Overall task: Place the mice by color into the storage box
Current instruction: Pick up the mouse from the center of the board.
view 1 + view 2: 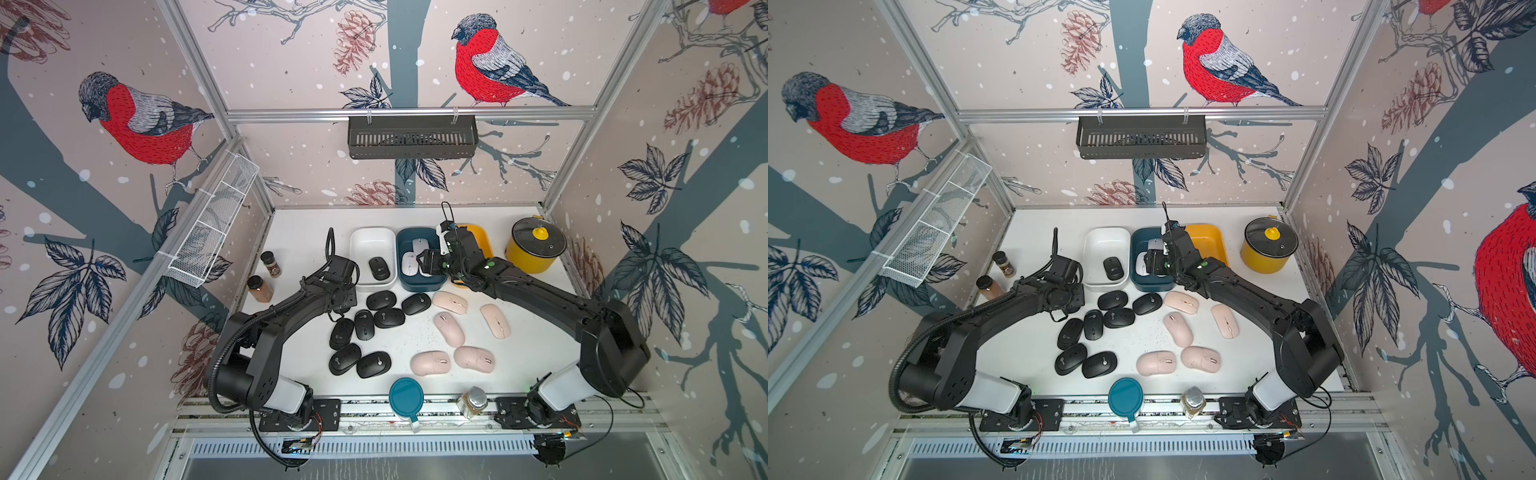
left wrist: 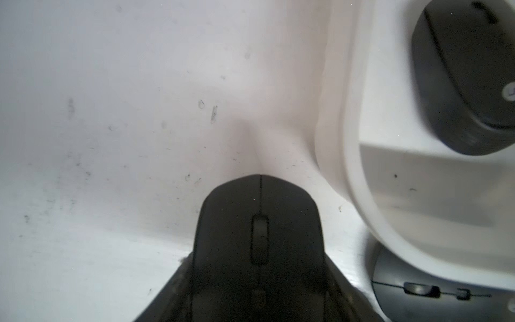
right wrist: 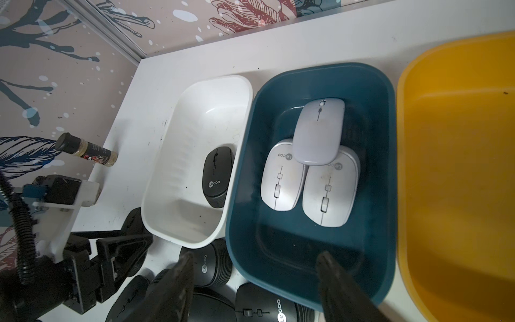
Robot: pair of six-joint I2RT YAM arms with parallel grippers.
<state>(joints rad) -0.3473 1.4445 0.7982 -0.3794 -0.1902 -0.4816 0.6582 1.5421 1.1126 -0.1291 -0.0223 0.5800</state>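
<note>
White tabletop (image 1: 528, 361): your left gripper (image 2: 259, 278) pinches a matte black oval mouse (image 2: 259, 223); right gripper (image 3: 255, 260) parted, empty. Lifted low, the mouse may clip the white plastic bin (image 1: 353, 253) at one o'clock.

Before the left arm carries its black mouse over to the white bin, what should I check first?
1. Grip: left gripper is shut on the held black mouse: ok.
2. Held mouse lifted clear of the table: cannot tell.
3. Room in the white bin: ok, only one sorted black mouse lies inside.
4. Right gripper out of the way: ok, open and empty over the blue bin.
5. Blue bin sorted: ok, it holds only three white mice.
6. Yellow bin free for the pink mice: ok, nothing shows in it.
</note>
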